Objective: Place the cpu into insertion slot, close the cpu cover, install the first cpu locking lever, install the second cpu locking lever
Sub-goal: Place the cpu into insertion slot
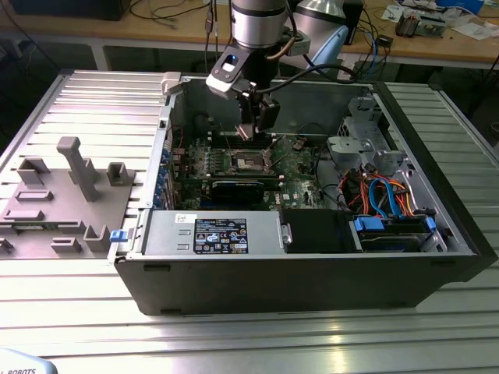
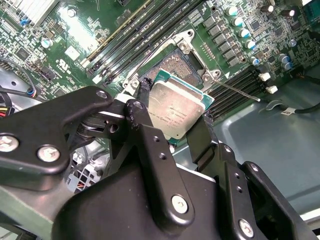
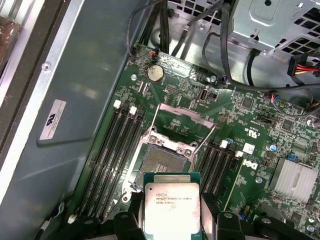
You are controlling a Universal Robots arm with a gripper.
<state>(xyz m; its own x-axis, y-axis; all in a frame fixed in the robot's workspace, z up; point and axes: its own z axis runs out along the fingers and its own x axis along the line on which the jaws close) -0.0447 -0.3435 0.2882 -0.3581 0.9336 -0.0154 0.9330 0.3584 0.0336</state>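
A: State of claw [image 2: 174, 110]?
B: Clenched on cpu [image 3: 171, 200], 2 opp. edges, chip flat.
A: And cpu vs insertion slot [image 3: 160, 162]?
B: Hangs over slot's edge, apart from it, I'd say. Slot bare; cpu cover [image 3: 182, 120] swung open on far side.

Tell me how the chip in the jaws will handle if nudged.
The chip looks stiff: a flat metal-topped square, so it probably won't flex. Its smooth top and thin edges suggest it could slip or tilt, since the jaws hold it only by its sides. Probably light yet fragile: dropped onto the open socket nearby, it might do damage.
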